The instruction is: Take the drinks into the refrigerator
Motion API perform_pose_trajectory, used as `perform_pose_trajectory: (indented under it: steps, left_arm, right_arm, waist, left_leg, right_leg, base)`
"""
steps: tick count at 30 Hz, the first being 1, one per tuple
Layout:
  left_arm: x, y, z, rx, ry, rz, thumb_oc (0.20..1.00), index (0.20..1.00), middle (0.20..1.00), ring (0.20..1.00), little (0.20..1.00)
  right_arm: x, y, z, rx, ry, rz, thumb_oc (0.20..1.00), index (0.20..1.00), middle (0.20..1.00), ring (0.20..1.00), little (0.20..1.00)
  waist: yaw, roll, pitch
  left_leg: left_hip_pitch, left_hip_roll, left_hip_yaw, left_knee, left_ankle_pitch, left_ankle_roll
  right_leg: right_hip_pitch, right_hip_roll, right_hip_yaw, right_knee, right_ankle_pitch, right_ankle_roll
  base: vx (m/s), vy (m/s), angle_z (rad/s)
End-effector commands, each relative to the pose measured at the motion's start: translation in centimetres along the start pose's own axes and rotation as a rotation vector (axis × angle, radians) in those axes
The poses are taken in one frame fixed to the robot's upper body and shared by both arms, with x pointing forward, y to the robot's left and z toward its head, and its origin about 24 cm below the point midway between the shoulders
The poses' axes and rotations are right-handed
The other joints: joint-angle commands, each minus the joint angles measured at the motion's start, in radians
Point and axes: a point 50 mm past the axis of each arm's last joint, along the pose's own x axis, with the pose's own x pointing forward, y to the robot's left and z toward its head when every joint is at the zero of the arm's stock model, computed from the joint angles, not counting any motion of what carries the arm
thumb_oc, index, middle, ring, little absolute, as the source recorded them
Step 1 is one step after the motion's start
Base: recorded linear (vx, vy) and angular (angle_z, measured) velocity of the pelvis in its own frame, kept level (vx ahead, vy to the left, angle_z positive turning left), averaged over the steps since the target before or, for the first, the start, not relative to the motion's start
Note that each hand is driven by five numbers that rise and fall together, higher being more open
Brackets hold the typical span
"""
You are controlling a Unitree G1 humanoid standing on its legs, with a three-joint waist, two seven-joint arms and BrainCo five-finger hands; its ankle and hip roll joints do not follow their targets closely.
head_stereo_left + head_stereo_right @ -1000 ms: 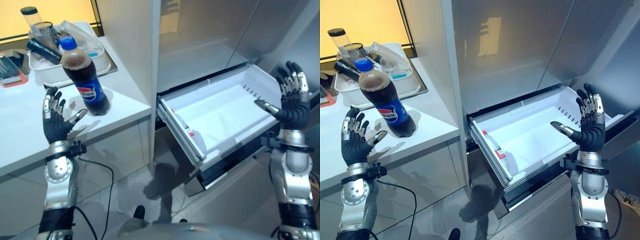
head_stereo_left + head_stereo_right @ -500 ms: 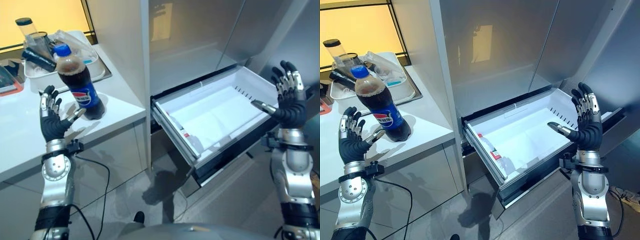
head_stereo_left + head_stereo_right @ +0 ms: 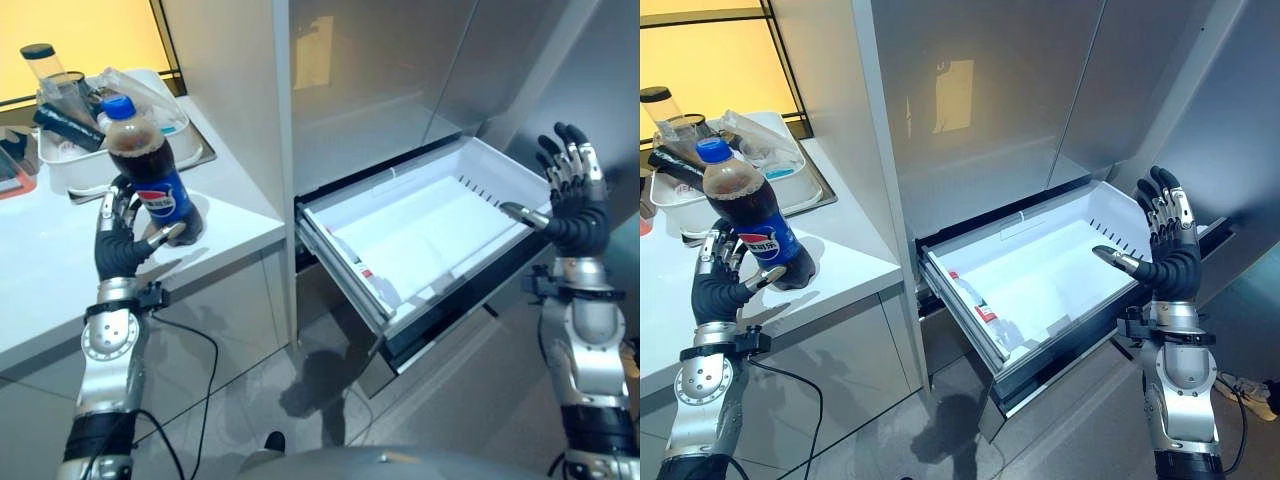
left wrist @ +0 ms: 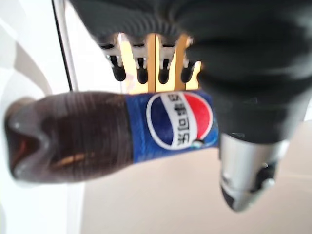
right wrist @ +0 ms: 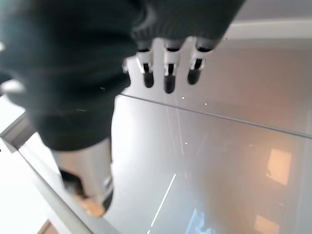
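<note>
A cola bottle [image 3: 150, 180] with a blue cap and blue label stands upright near the front right corner of the white counter [image 3: 235, 205]. My left hand [image 3: 116, 255] is right at its label, open, with straight fingers [image 4: 142, 70] behind the bottle [image 4: 122, 129] and the thumb in front of it. The refrigerator's white bottom drawer [image 3: 425, 225] is pulled out and mostly bare inside. My right hand [image 3: 572, 215] is raised open by the drawer's right corner, holding nothing.
A white tray [image 3: 62, 176] with a dark-lidded jar [image 3: 45, 65] and plastic bags sits behind the bottle. Grey refrigerator doors [image 3: 400, 70] rise above the drawer. A red and white label [image 3: 977, 303] shows along the drawer's left wall.
My left hand has moved in from beside the bottle and now brackets its label. The camera has shifted slightly. The right hand holds its raised pose.
</note>
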Motion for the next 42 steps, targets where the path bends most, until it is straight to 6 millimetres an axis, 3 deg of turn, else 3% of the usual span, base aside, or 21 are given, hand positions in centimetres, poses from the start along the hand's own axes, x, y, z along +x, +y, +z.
perform_pose_trajectory:
  steps: [1,21,42]
  left_arm:
    - [2.3,0.3,0.9,0.013,-0.056,-0.026,1.000,1.000,1.000,1.000,1.000]
    - [3.0,-0.5,0.5,0.005,-0.035,-0.043,1.000,1.000,1.000,1.000,1.000]
    - [6.2,-1.7,1.7,0.084,-0.077,-0.045,1.000,1.000,1.000,1.000,1.000]
  right_arm:
    - [1.5,-0.1,1.9,0.015,-0.118,0.017,1.000,1.000,1.000,1.000,1.000]
    - [1.4,0.1,2.0,0.032,-0.110,0.038,1.000,1.000,1.000,1.000,1.000]
    - [1.2,1.1,1.6,0.069,-0.088,0.082,1.000,1.000,1.000,1.000,1.000]
  waist:
    - [-0.019,0.006,-0.014]
    - [-0.033,0.004,-0.015]
    - [-0.052,0.001,-0.023]
  left_leg:
    - [0.037,-0.019,-0.013,0.003,-0.100,0.068]
    - [0.043,-0.016,0.005,0.002,-0.097,0.068]
    - [0.053,-0.014,0.019,0.001,-0.103,0.065]
  right_leg:
    - [-0.023,-0.010,-0.022,0.101,-0.067,0.017]
    - [-0.029,-0.007,0.005,0.096,-0.054,0.018]
    - [-0.028,-0.004,0.020,0.094,-0.050,0.022]
  base:
    - [0.01,0.000,-0.03]
    - [0.01,0.001,-0.05]
    - [0.01,-0.001,-0.01]
